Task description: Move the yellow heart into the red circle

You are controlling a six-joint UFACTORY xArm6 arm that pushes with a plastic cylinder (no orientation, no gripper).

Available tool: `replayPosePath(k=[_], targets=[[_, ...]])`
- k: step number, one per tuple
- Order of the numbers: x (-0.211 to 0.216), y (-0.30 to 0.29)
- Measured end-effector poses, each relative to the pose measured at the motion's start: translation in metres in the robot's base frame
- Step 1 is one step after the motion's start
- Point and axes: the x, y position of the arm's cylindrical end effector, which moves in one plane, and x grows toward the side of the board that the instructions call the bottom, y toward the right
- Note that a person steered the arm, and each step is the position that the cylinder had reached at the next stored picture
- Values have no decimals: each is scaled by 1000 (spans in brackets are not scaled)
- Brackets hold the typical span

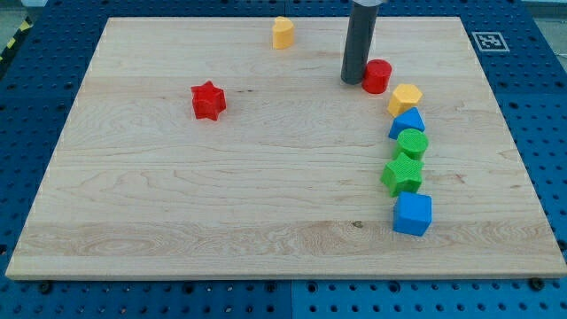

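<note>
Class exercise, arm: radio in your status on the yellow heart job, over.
My tip sits just left of the red circle. Yellow heart apart, toward the view's top-left of the tip. Nothing between heart and circle but my tip, over.

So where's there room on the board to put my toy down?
Plenty in the middle and bottom-left, between the red star and the right-hand blocks. The right is crowded: red circle by my tip, yellow hexagon, down to the blue cube. The yellow heart sits up top.
</note>
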Motion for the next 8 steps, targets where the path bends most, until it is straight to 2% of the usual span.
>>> replayPosePath(k=[2,3,4,5,7,8], targets=[[0,22],[0,12],[-6,-37],[-25,-87],[-92,-180],[-121,-143]])
